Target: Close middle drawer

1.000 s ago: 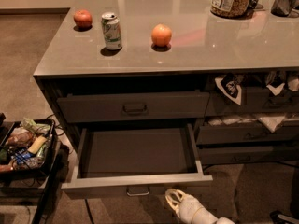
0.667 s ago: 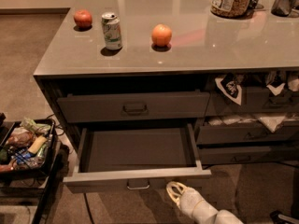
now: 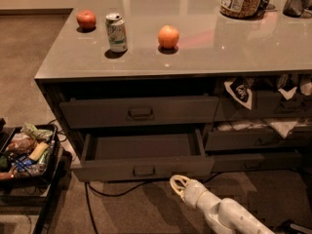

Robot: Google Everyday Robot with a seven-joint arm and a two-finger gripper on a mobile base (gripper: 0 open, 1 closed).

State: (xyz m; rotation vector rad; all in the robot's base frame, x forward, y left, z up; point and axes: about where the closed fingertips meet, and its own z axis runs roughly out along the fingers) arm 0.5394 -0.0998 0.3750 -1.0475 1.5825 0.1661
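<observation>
The middle drawer (image 3: 112,168) stands pulled out of the cabinet, beneath the top drawer (image 3: 97,113). The gripper (image 3: 178,185) hangs low, just in front of the drawer, below and right of its handle (image 3: 144,170). The drawer's front lies beyond the gripper, its long axis running left to right. The gripper is closed. The drawer is a shallow box, flat-fronted, matte dark grey, with 1 small bail handle.

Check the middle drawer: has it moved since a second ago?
Yes. The middle drawer has slid back inward, its front nearer the fixed top drawer. The gripper is low in front of it.
</observation>
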